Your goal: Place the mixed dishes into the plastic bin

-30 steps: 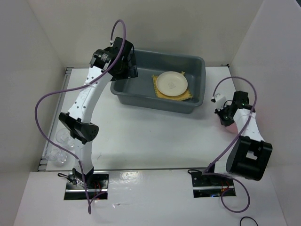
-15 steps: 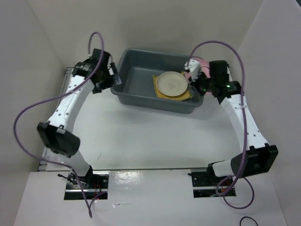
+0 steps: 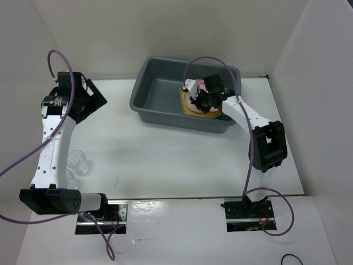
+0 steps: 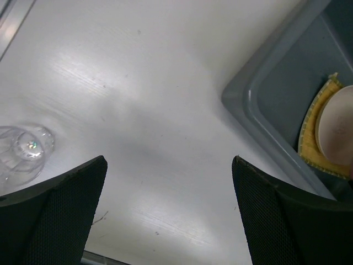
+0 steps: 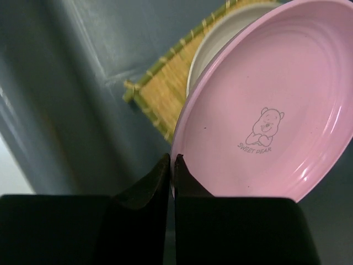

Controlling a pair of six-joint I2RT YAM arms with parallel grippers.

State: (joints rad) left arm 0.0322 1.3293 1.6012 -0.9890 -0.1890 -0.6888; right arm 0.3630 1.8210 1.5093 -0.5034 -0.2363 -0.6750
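Observation:
The dark grey plastic bin (image 3: 160, 94) stands at the back middle of the table. Inside it the yellow woven mat (image 3: 216, 114) lies flat with the cream plate (image 5: 220, 38) on it. My right gripper (image 3: 202, 99) is inside the bin, shut on the rim of the pink plate (image 5: 270, 110), which it holds tilted just over the cream plate. My left gripper (image 3: 94, 98) is open and empty above the table left of the bin. A clear glass cup (image 3: 82, 161) stands at the near left and also shows in the left wrist view (image 4: 23, 148); a second is largely hidden by the left arm.
White walls close in the table at the back and both sides. A metal rail (image 4: 11, 16) runs along the left edge. The bin's near left corner (image 4: 242, 99) lies to the right of the left gripper.
My right gripper has carried the pink plate from the bin's right rim to above the cream plate inside. My left arm has swung back left, away from the bin.

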